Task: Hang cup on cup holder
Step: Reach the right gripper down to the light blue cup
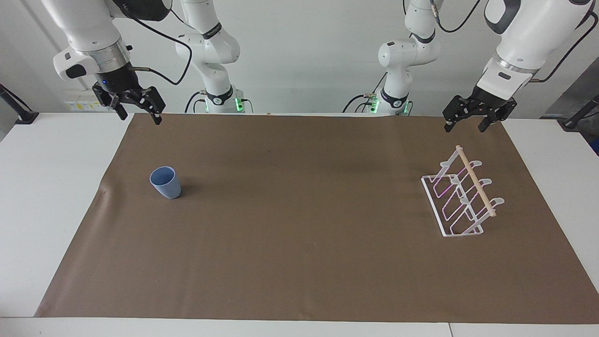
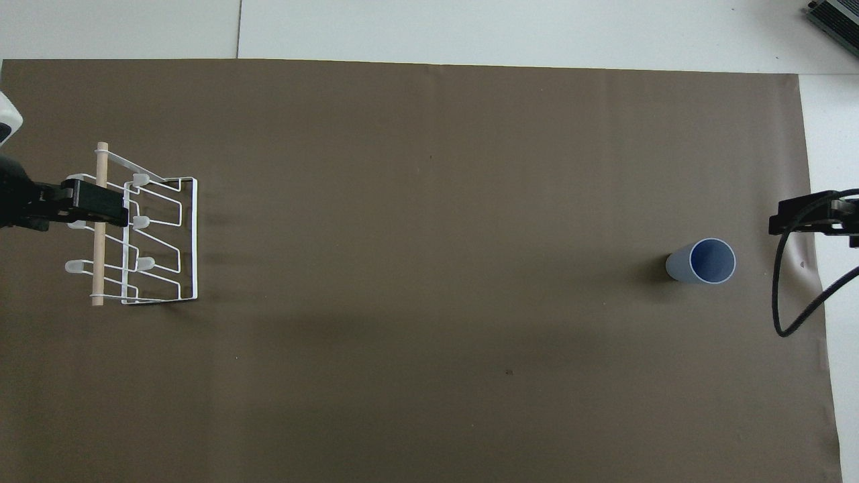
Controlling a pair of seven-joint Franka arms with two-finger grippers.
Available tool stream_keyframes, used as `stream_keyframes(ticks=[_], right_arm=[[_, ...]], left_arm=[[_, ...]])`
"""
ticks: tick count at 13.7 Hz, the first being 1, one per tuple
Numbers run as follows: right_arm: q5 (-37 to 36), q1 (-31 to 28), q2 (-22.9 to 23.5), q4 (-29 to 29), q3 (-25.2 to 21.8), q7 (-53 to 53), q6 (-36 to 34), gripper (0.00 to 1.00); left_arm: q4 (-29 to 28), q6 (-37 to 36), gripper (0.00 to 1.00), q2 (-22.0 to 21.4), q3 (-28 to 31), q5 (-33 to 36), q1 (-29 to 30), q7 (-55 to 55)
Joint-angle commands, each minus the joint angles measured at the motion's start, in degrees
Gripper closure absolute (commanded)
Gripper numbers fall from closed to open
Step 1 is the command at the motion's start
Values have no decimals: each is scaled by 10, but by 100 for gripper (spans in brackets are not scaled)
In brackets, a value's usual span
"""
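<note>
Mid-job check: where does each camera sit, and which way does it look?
Facing view: high across the table, looking at both arms; left hand and right hand show whole.
Overhead view: above the robots' end, looking steeply down; only hand tips show.
Shared: cup, cup holder, brown mat, half a turn apart.

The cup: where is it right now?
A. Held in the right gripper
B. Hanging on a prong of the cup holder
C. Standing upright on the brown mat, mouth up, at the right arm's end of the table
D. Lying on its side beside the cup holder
C. The cup stands mouth up on the brown mat, apart from the cup holder and untouched by the right gripper raised above the mat's corner.
</note>
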Motion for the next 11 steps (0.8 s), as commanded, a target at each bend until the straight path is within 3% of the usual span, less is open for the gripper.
stream_keyframes(ticks=[1,11], right_arm=[[10,2,-15,-20,-5,-12,13,0],[3,4,-18,-30,-7,-24,5,0]], left_arm=[[-19,11,0,-17,-2,-7,-1,8],[-54,39,0,-36,0,-8,25,8]])
